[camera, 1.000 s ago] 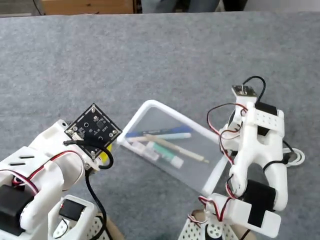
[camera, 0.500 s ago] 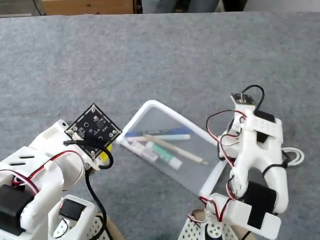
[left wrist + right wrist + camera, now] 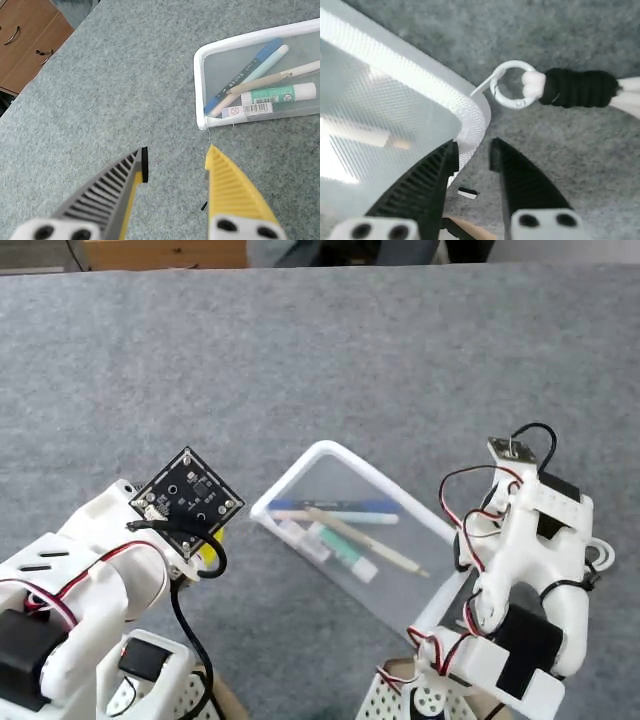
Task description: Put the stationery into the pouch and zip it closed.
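In the high view the right arm's white body covers the near corner of the pouch (image 3: 330,480), and the left arm's black camera board hides most of what sits under it, bar a sliver of yellow. The left wrist view cuts off the pouch's far end. In the right wrist view the frame crops the pouch to one corner, and the things inside blur to a pale stub behind the mesh.

The pouch is a flat, clear rectangle with a fine mesh weave, a white rim and rounded corners. It lies at a slant on grey, nubbly carpet (image 3: 300,350) between the arms. Inside lie pens (image 3: 250,67), a beige stick (image 3: 270,82) and a glue stick (image 3: 280,93) with a green label. A thin white ring (image 3: 512,64) hangs from the corner, tied to a black cord wrap (image 3: 577,89).

The right gripper (image 3: 472,149) has black ribbed jaws open, straddling the corner rim, one over the mesh and one outside it. The left gripper (image 3: 177,157), one finger grey-ribbed and one yellow, is spread wide and holds nothing. It hovers over carpet just beside the pouch's short end. Wooden drawers (image 3: 25,45) stand past the table edge.
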Available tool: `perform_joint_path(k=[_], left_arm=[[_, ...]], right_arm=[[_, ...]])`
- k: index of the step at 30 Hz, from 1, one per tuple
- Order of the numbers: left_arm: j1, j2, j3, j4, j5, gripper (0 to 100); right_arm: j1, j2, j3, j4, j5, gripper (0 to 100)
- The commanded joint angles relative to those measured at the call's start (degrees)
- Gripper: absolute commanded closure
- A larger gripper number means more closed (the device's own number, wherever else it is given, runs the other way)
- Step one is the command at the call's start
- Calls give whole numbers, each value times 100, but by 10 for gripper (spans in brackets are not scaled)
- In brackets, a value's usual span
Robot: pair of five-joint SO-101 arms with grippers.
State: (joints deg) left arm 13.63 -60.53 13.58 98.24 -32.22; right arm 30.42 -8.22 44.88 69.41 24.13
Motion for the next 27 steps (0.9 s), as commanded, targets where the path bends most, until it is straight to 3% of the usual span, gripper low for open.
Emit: perform_joint_path(k=[1, 3, 5, 11, 17, 27], left_arm=[[-22, 26, -215, 44, 79, 790], [-22, 26, -215, 44, 79, 790], [-22, 18, -215, 44, 79, 790], [-22, 9, -207, 44, 79, 790], [-22, 0, -180, 44, 79, 790], [-22, 0, -180, 44, 79, 791]], right_arm=[[149, 444, -13, -211, 79, 674], [149, 927, -40, -325, 79, 592], [114, 1411, -119, -422, 79, 570], [79, 2088, -831, -26, 44, 712], [-457, 2132, -892, -176, -202, 860], [-1134, 2158, -1033, -360, -378, 871]])
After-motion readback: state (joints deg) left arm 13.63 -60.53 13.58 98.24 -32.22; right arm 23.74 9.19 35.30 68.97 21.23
